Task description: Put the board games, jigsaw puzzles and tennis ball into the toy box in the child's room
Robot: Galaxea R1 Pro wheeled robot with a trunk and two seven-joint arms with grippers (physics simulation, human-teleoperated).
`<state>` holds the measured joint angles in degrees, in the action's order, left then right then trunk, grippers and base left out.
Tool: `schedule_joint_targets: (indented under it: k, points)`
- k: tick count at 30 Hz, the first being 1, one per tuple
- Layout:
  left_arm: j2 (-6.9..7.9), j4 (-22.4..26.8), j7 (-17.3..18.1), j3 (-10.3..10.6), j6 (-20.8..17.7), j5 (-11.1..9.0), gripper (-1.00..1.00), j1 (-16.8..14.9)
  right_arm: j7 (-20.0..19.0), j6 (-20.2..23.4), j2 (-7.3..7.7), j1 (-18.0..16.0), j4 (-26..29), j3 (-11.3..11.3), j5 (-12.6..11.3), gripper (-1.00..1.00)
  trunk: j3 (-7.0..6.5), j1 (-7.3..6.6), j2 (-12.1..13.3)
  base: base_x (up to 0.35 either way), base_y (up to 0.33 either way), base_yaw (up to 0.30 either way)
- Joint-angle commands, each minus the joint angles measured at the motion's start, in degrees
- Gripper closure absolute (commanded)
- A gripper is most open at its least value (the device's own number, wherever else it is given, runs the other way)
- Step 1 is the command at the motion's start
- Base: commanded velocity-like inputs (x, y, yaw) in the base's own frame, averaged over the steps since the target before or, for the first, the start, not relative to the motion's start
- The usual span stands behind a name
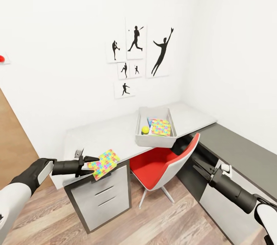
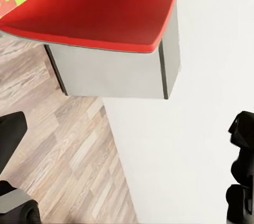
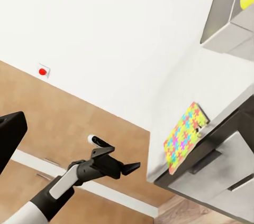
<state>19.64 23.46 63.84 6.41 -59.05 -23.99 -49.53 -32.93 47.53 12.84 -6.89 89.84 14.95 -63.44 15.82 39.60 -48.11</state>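
Jaws of the left gripper (image 1: 93, 163) stand released beside a jigsaw puzzle (image 1: 103, 163) overhanging the table's (image 1: 111, 133) near edge; right gripper (image 1: 199, 166) jaws released too. Farther back, the toy box (image 1: 155, 138) holds a tennis ball (image 1: 145, 130) and puzzle. White walls, wood-plank floor.

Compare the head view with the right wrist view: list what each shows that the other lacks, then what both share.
Head view alone: the red chair, the wall silhouettes, a second jigsaw puzzle inside the toy box, and the right claw.

Right wrist view alone: a long white strip low across the wood panel behind the left arm.

Both: the jigsaw puzzle overhanging the table edge, the left claw beside it, the tennis ball, the red wall button.
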Motion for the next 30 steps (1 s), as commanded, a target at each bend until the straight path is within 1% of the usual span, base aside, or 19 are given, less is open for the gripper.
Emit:
schedule_joint_targets:
  k: [1, 6, 12, 16, 18, 24, 30]
  points:
    - [0.05, -0.39, 0.22, 0.26, -0.25, -0.14, -1.00, -0.08, -0.09, 0.37, 0.00, -0.05, 0.00, 0.07, -0.11, -1.00, 0.26, 0.24, -0.48, 0.000, 0.000, 0.000]
    - [-0.03, -1.79, -0.13, 0.17, -0.11, -0.10, -1.00, -0.12, -0.17, 0.37, -0.02, -0.05, 0.05, -0.04, -0.11, -1.00, 1.16, 1.33, -2.49, 0.000, 0.000, 0.000]
    - [-0.04, -2.06, -2.45, 0.17, -0.02, -0.17, -1.00, -0.13, -0.09, 0.36, -0.02, -0.05, 0.07, 0.04, -0.11, -1.00, 2.24, 2.65, -4.89, 0.000, 0.000, 0.000]
    - [-0.04, -2.09, -2.76, 0.16, -0.01, -0.18, -1.00, -0.13, -0.07, 0.40, -0.01, -0.05, 0.05, 0.07, -0.11, -1.00, 2.96, 3.53, -6.50, 0.000, 0.000, 0.000]
    - [-0.04, -2.10, -2.80, -0.09, -0.01, -0.18, -1.00, -0.13, -0.09, 0.39, -0.01, -0.05, 0.06, 0.03, -0.11, -1.00, 3.32, 3.97, -7.30, 0.000, 0.000, 0.000]
    - [-0.04, -2.10, -2.97, -2.18, -0.01, -0.11, -1.00, -0.13, -0.12, 0.31, -0.02, -0.05, 0.07, -0.01, -0.11, -1.00, 4.39, 5.29, -9.71, 0.000, 0.000, 0.000]
    - [-0.04, -2.10, -3.02, -2.59, -0.01, -0.10, -1.00, -0.13, -0.12, 0.29, -0.01, -0.05, 0.07, -0.01, -0.11, -1.00, 5.47, 6.60, -12.11, 0.000, 0.000, 0.000]
